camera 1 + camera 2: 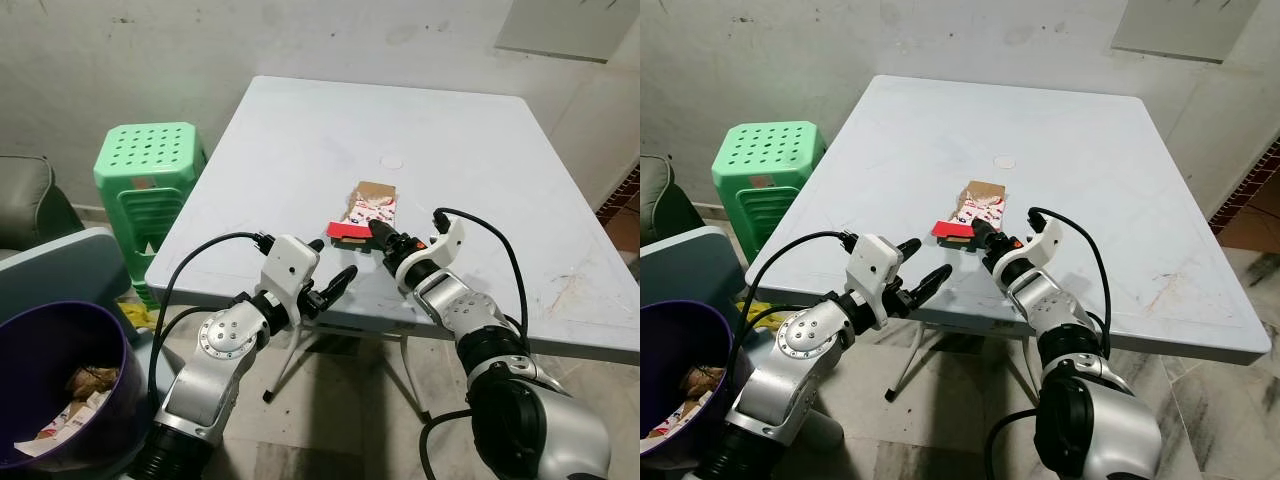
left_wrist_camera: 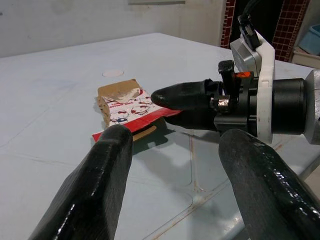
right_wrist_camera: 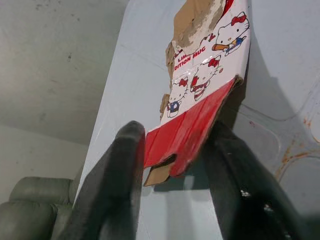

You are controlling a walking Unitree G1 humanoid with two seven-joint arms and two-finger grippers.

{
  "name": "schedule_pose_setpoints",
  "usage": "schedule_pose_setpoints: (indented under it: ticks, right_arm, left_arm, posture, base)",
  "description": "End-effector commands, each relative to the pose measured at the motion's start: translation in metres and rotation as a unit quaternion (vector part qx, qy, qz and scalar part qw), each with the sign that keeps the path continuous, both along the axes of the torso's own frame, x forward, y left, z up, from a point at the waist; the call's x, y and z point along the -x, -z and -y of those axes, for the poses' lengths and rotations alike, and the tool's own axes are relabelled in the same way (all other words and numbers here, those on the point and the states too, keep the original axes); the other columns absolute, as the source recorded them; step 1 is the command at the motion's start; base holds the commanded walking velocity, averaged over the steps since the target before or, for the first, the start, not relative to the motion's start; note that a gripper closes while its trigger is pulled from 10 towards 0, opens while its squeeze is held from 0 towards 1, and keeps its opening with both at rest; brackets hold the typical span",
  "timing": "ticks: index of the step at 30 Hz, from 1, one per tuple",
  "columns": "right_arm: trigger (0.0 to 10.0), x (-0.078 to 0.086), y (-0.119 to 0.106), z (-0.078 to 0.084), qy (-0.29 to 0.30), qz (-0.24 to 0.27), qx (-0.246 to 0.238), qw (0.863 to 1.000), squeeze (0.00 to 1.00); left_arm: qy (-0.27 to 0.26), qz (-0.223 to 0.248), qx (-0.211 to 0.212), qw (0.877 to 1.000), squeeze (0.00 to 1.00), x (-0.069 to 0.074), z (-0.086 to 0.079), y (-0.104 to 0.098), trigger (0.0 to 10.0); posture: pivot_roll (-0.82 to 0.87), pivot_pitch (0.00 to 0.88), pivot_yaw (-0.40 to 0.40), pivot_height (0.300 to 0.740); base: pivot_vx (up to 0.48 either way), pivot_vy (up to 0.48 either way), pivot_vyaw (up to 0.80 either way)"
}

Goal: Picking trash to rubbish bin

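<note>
A torn cardboard box [image 1: 373, 203] with a cartoon print and a red end lies on the white table [image 1: 460, 140] near its front edge. My right gripper [image 1: 381, 237] is shut on the red end of the box [image 3: 200, 95], one finger [image 3: 125, 165] on each side. My left gripper [image 1: 335, 258] hovers open just off the table's front edge, a little left of the box, with nothing between its fingers [image 2: 107, 170]. A purple rubbish bin [image 1: 40, 335] stands on a pale blue-grey surface at the lower left, holding some paper scraps.
A green plastic stool [image 1: 148, 165] stands left of the table. A grey cushioned seat [image 1: 25, 200] sits beyond the bin. A wall runs behind the table. Tiled floor lies under the table.
</note>
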State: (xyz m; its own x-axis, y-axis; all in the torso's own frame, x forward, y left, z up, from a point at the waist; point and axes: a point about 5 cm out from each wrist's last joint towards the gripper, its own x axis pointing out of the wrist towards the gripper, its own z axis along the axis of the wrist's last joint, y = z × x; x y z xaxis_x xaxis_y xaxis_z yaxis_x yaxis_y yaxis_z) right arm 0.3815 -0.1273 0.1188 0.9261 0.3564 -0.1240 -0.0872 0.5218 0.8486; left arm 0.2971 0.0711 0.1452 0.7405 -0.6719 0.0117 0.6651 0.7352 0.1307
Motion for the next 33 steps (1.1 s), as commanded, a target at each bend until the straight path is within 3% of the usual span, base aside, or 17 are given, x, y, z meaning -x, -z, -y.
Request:
schedule_pose_setpoints:
  ticks: [1,22,28,33]
  right_arm:
    - [0.0,-0.002,-0.005,-0.001,0.002,0.008,-0.007,1.0,0.0]
    - [0.0,0.0,0.001,-0.001,0.003,-0.001,0.003,1.0,0.0]
    - [0.0,0.001,0.0,0.002,0.004,0.022,0.028,0.999,0.0]
    - [0.0,0.002,-0.008,0.01,0.016,0.082,0.064,0.994,0.0]
  left_arm:
    - [0.008,0.014,-0.003,1.0,0.0,0.001,0.002,-0.006,10.0]
    - [-0.011,0.017,-0.004,1.0,0.0,0.0,-0.004,-0.007,10.0]
    - [-0.032,0.02,0.003,0.999,0.0,-0.002,-0.007,-0.009,10.0]
    - [-0.064,0.013,0.028,0.997,0.0,-0.008,-0.011,-0.012,10.0]
  posture:
    - [0.05,0.112,-0.063,0.74]
    - [0.07,0.109,-0.071,0.74]
    - [0.08,0.094,-0.069,0.74]
    - [0.07,0.082,-0.067,0.74]
  base:
    - [0.0,0.0,0.0]
    - [0.0,0.0,0.0]
    - [0.0,0.0,0.0]
    - [0.0,0.0,0.0]
